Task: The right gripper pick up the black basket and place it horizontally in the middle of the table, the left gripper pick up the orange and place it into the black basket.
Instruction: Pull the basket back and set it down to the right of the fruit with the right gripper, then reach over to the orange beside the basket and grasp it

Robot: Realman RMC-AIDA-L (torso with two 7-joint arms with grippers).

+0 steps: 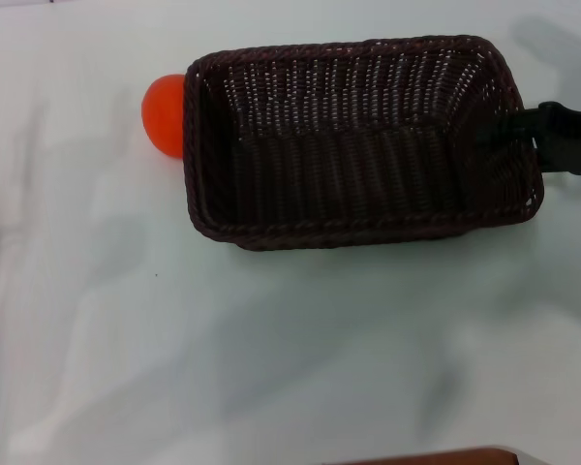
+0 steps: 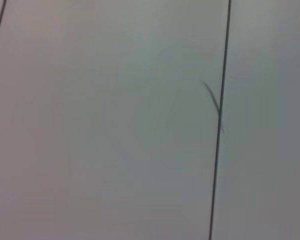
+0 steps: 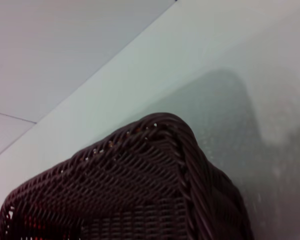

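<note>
Tabletop (image 1: 271,368): bare foreground.
Black basket (image 1: 358,145): lengthwise, resting on the table.
Right gripper (image 1: 552,136): part open at the rim.
Orange (image 1: 165,113): touched by the basket's left end.
Left gripper: not seen.

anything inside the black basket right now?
Nothing: the black basket shows only bare weave. The orange sits outside on the table, partly hidden by the basket's left end. Right pincer at its right rim.

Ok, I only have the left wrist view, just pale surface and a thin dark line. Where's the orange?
Observer: The orange sits on the table, against the outside of the black basket, at its left end.
Operator: Anything in the basket?
Observer: No, its floor is bare in the head view.
Operator: And the right arm?
Observer: The right gripper is at the basket's right end rim; the left gripper is not in view.
</note>
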